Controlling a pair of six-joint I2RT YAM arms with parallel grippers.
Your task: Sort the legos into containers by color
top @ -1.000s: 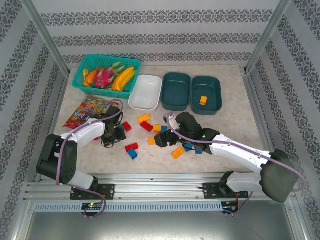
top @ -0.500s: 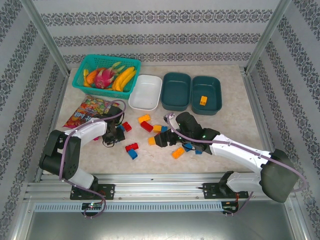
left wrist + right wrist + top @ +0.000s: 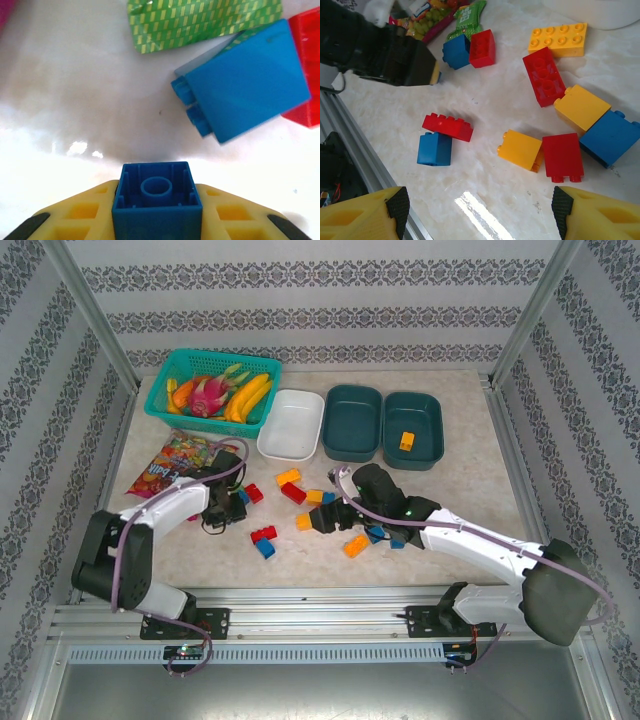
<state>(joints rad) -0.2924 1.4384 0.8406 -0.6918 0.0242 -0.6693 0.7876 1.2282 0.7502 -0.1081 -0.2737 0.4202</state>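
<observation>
Not much has moved: your left tool has closed on a brick, that's about it. Your left tool [image 3: 232, 506] is clamped on a blue lego [image 3: 156, 195] low over the pale marbled bench [image 3: 470, 490], with another blue brick [image 3: 245, 80] just ahead by the snack bag [image 3: 200, 22]. Your right tool [image 3: 480, 205] is wide open, holding nothing, above the loose legos [image 3: 561, 155]. One orange brick [image 3: 406, 440] sits in the far-right teal tub [image 3: 430, 415].

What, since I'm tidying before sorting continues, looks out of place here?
The snack bag lies among the loose legos; its green corner meets a blue brick tipped on its side. The left tool grips a second blue brick, nothing odd there.
</observation>
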